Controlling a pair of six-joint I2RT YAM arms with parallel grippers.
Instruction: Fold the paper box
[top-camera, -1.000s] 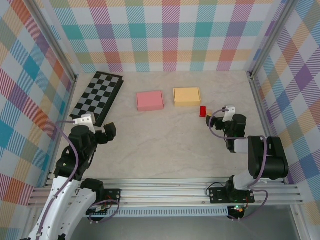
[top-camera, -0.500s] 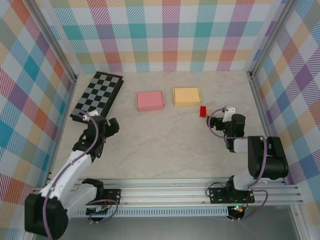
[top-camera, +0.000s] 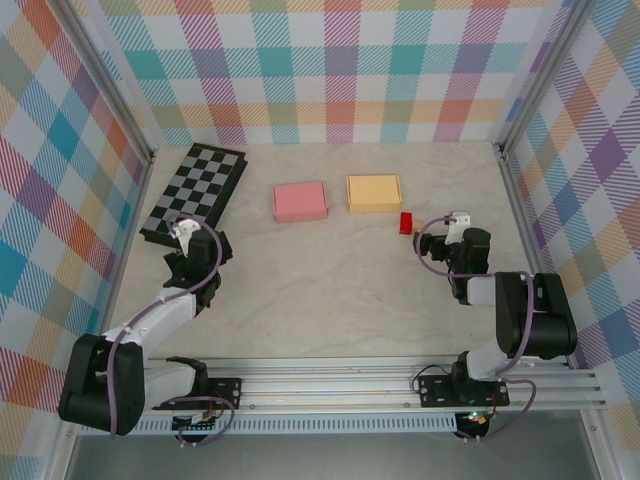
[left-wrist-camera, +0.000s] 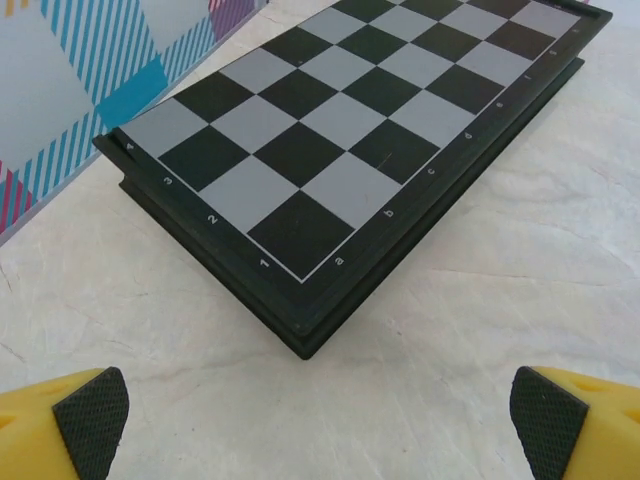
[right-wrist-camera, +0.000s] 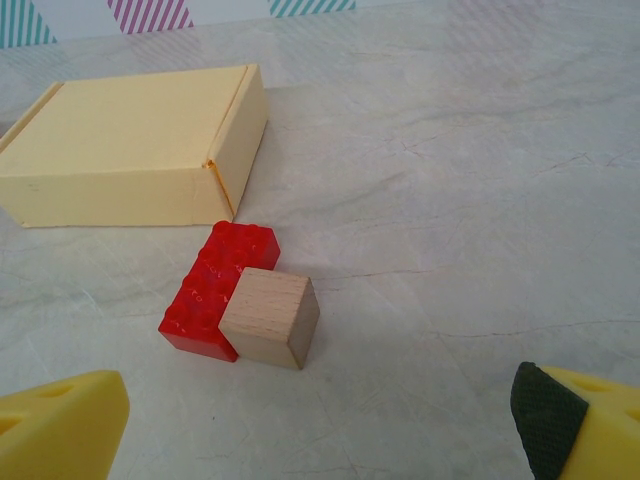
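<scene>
Yellow paper box lies closed and flat on the table, ahead of the right gripper and toward its left finger's side, well clear of both fingertips. The pink paper box sits near it, also closed, farther out past that same left finger.

Between the right gripper's fingers and the yellow paper box sit a red brick and a wooden cube. They touch each other, the cube nearer the fingers, the brick's far end just beside the box's near corner. The right fingers stand wide apart and hold nothing; both small pieces lie ahead of the gap, a little toward the left finger.

The left gripper is likewise spread wide and empty, low over the table, with both boxes well away on its right finger's side. Straight ahead of its fingers, apart from them, lies a chessboard — flat on the table, one corner pointing back toward the gap between the fingertips.
</scene>
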